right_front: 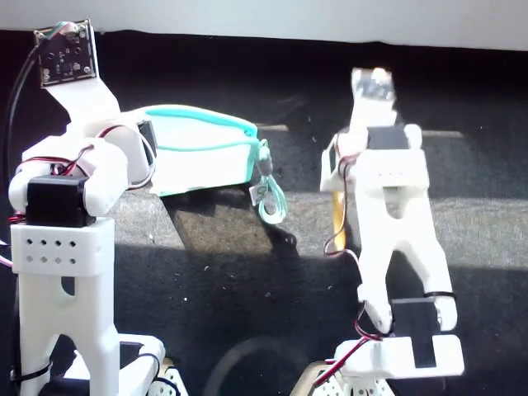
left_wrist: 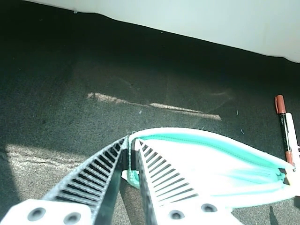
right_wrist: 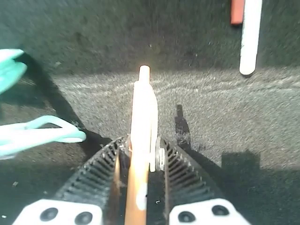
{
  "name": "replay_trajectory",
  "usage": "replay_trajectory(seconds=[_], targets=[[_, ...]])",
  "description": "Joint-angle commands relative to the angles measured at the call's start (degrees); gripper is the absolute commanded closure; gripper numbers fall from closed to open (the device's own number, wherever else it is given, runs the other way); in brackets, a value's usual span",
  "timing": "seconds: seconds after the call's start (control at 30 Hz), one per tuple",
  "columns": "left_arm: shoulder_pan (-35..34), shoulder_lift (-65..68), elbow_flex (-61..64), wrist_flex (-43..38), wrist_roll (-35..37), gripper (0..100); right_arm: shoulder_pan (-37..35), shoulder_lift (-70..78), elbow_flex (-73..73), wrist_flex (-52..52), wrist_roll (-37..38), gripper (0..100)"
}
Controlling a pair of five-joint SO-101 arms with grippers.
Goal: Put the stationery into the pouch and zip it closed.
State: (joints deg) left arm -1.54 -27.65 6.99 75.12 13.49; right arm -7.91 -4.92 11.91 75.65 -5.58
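Your left gripper [left_wrist: 130,149] has its fingers clenched on the rim of the white, teal-zippered fabric pouch [left_wrist: 211,164]. The right gripper [right_wrist: 139,143] grasps an orange-and-white pen [right_wrist: 143,101] beside it. You are mid-loading, so next steer the pen's tip into the pouch mouth.

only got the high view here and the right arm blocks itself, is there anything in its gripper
observer: yes, the right gripper is shut on an orange and white pen, which sticks out past its fingertips.
operator: ok, any other stationery left out, i see none from up here
observer: two pieces lie side by side on the dark mat, beyond the zip end of the pouch: a red-brown marker and a white pen.
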Motion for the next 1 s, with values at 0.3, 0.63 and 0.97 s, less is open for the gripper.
replay_trajectory(seconds=[0.3,0.63,0.97], targets=[[0.22,0.84,-1.19,2.37,0.35,99,-0.92,-4.09,25.27,-16.66,1.58,96.9],[0.22,0.75,-0.84,2.46,0.35,99,-1.01,-4.7,24.57,-9.36,5.89,79.3],[0.22,0.75,-0.66,2.46,0.35,99,-3.47,-4.0,18.07,-12.18,5.71,84.8]])
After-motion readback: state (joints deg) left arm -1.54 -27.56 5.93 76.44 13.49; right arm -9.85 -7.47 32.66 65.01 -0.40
